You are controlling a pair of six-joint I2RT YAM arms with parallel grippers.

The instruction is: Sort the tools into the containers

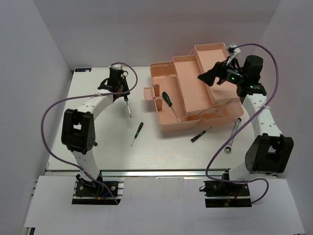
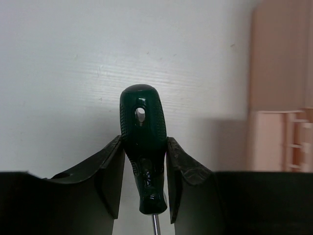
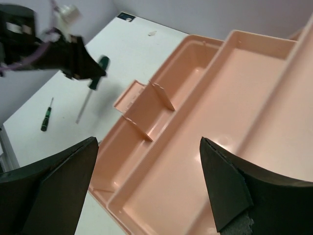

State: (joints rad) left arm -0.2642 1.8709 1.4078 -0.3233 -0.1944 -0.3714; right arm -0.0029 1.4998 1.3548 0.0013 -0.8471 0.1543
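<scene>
Nearest us on the bench point(image 1: 161, 154) lie three unsorted tools: a silver ring-ended wrench point(image 1: 232, 140) off the front right corner of the salmon-pink toolbox point(image 1: 168, 128), a black-handled screwdriver point(image 1: 201, 135) just in front of its front wall, and a small green-handled screwdriver point(image 1: 137, 133) out in the open to the left. Beyond that last one, the left end effector point(image 2: 144, 147) is closed about halfway onto a dark green screwdriver point(image 2: 142, 115). Its pads point(image 2: 111, 171) pinch the lower, narrowing part of the handle, the rounded top stands proud of them, and the thin shaft hangs down toward the bench; we cannot tell whether the tip is clear of the surface. We judge this the main risk: a grip so low on a tapered handle could let the tool pivot or slide, and the long hanging shaft could snag the toolbox's wall or the upright pink flap point(image 1: 152, 93) at its left end when carried across. The held tool sits left of the toolbox, apart from it, with the trays to its right. Inside, a fourth screwdriver point(image 1: 169, 103) already lies in the lower left tray. Farthest off, the right end effector point(image 3: 148, 147) hovers spread wide and empty above the upper trays, touching nothing; we think it could crowd the left arm if both reach over the toolbox together.
</scene>
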